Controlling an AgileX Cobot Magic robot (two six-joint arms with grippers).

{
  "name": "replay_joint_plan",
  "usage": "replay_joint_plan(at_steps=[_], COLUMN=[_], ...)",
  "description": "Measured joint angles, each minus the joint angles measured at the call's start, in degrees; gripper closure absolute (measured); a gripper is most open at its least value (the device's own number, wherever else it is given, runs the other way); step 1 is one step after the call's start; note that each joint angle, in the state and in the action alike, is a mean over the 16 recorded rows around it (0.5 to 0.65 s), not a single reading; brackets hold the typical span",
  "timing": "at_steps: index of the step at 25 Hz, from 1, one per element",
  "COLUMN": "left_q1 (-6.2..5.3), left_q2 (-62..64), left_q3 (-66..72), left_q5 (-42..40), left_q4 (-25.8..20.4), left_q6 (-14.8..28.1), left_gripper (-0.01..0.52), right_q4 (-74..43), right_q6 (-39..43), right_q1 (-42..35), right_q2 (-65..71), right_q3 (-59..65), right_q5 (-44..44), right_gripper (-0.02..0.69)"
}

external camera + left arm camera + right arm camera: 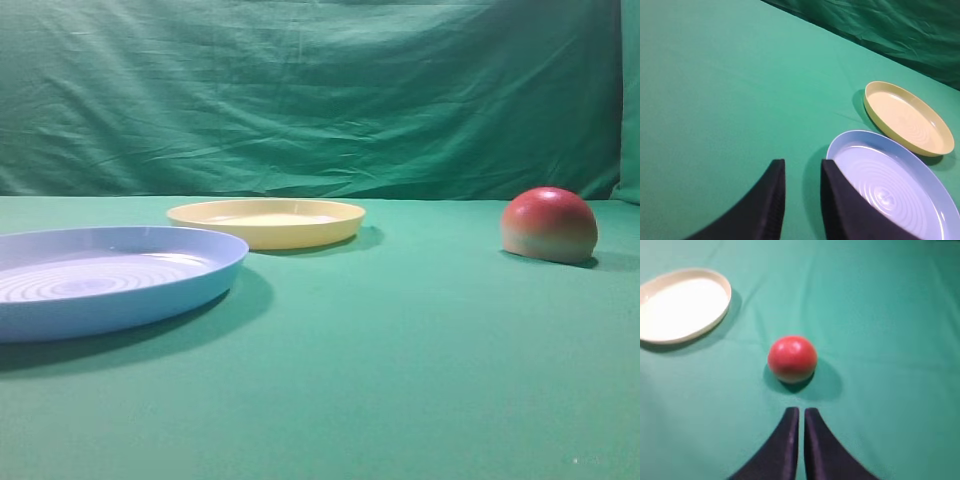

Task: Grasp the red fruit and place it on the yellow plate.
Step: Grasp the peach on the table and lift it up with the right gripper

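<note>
Jaws: in the exterior high view neither gripper shows; red fruit [549, 225] sits flat side down on the green cloth [400, 350] at right, well apart from the yellow plate [266, 221], which lies just behind the blue plate [105, 280] at left. Left wrist view: left gripper [802, 172] has a narrow gap between its fingers, nothing held, right finger tip over the blue plate's rim, yellow plate just beyond. Right wrist view: right gripper [801, 412] clenched on nothing, fruit on the cloth just ahead of the tips, yellow plate upper left, apart from it.
</note>
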Motion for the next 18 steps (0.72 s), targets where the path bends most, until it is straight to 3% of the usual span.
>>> replay_joint_plan(at_steps=[9,12,18], left_q1=[0.00,0.00,0.00], left_q2=[0.00,0.00,0.00], left_q3=[0.00,0.00,0.00], left_q5=[0.00,0.00,0.00], left_q4=[0.00,0.00,0.00], left_q6=[0.00,0.00,0.00], left_gripper=[0.357,0.357,0.357], right_q4=[-4.67,-5.87,-6.71], right_q6=[0.15,1.00,2.19], right_q1=[5.27,6.39,6.71], right_q2=[17.90,22.97,30.70], right_q3=[-13.06,-16.32,-20.51], right_q5=[3.36,3.51,1.98], right_gripper=[0.630,0.549,0.310])
